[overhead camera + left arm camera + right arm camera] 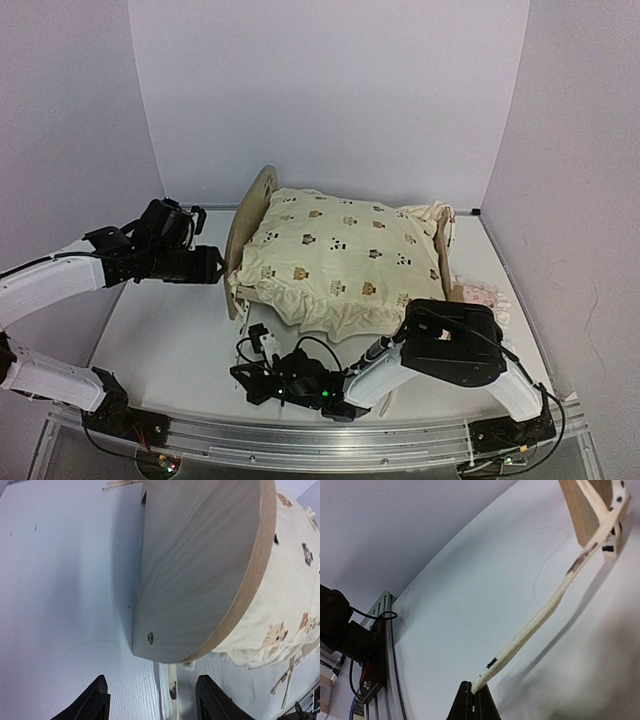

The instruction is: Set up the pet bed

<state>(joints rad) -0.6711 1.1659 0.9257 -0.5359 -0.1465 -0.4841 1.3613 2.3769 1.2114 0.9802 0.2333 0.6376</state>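
The small light-wood pet bed stands on the white table, in the middle towards the far edge. Its rounded headboard faces the left edge. A cream animal-print ruffled cushion lies spread over the bed and hangs over its near side. A small pink ruffled pillow lies on the table just beside the bed's right end.

The left claw hovers high just beside the outer face of the headboard. It is wide, with nothing between its black fingers.

The right claw is near the table's near edge, in front of the bed's left near corner. It is pinched narrow on the end of a thin cream tie strip. The strip runs up off the table to the wooden frame corner, clear of the surface for most of its length.
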